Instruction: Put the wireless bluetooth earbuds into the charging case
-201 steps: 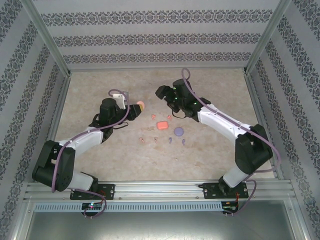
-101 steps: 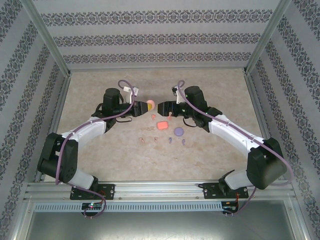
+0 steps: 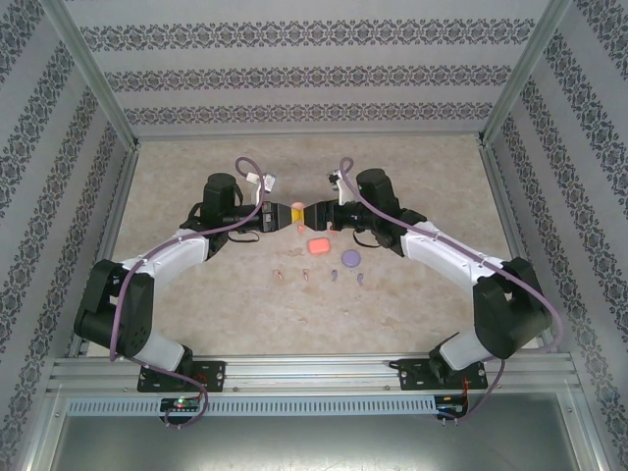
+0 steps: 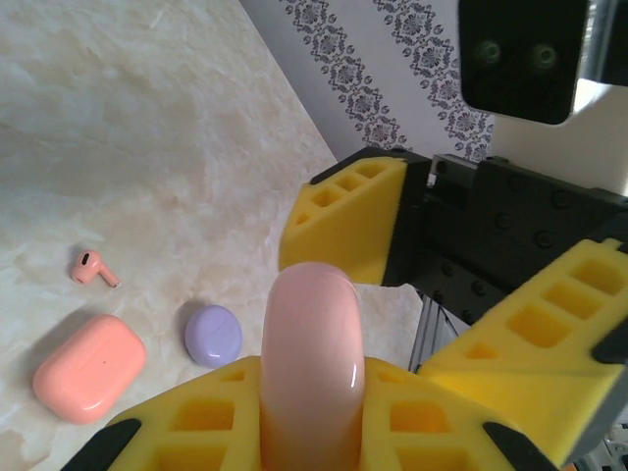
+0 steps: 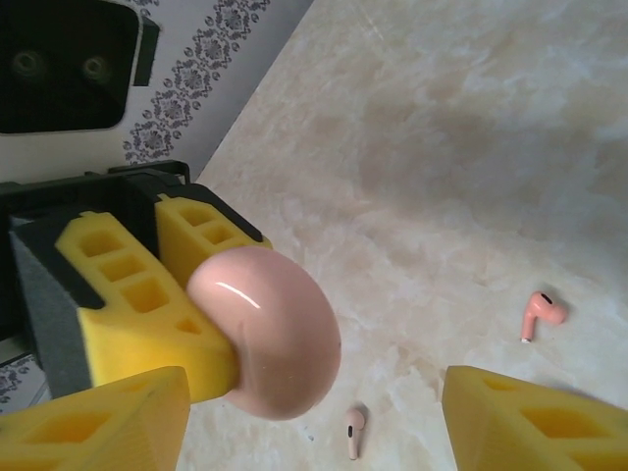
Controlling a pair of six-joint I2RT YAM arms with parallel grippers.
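My left gripper (image 3: 287, 213) is shut on a rounded pink charging case (image 3: 297, 213), held above the table and bulging out between its yellow pads (image 4: 186, 422). My right gripper (image 3: 316, 216) faces it, open, with one finger (image 5: 98, 422) on each side of that case (image 5: 265, 334) and a gap to the far finger. On the table below lie pink earbuds (image 5: 542, 312), (image 5: 354, 430), (image 3: 279, 275) and purple earbuds (image 3: 334, 274). A salmon case (image 4: 88, 366) and a purple case (image 4: 213, 335) lie shut beside them.
The beige marbled table (image 3: 196, 294) is fenced by patterned walls and metal posts. The small cases and buds cluster mid-table just in front of the two grippers. Both arms reach inward from the near edge.
Both arms have swung inward so the grippers face each other. The right gripper has come up to the held pink case and its jaws have narrowed around it.
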